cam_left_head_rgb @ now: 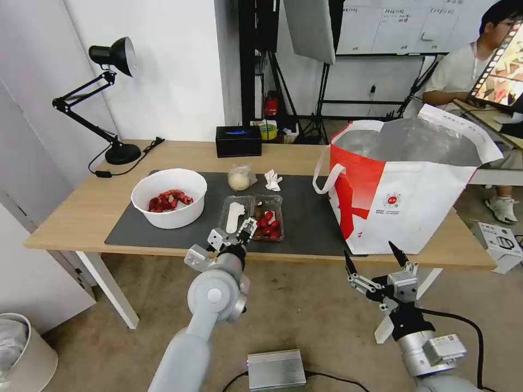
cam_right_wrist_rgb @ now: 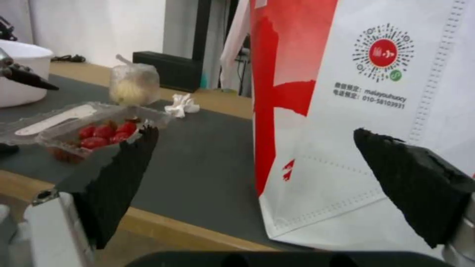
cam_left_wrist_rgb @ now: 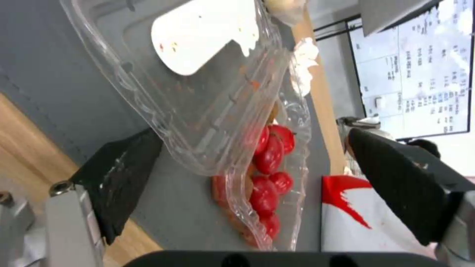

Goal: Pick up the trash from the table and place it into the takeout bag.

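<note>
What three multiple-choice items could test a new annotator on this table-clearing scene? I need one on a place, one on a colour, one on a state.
1. Where does the takeout bag stand?
A. on the table's right end
B. on the floor
C. beside the lamp

2. What colour is the mat under the trash?
A. light wood
B. dark grey
C. red

3. How is the left gripper set?
A. shut on the tissue
B. shut on the white bowl
C. open, at the clamshell tray

Answers:
1. A, the bag rests on the table at the right, far from the lamp.
2. B, the mat is dark grey on the light-wood top.
3. C, its jaws stand apart on either side of the clamshell tray in the left wrist view.
</note>
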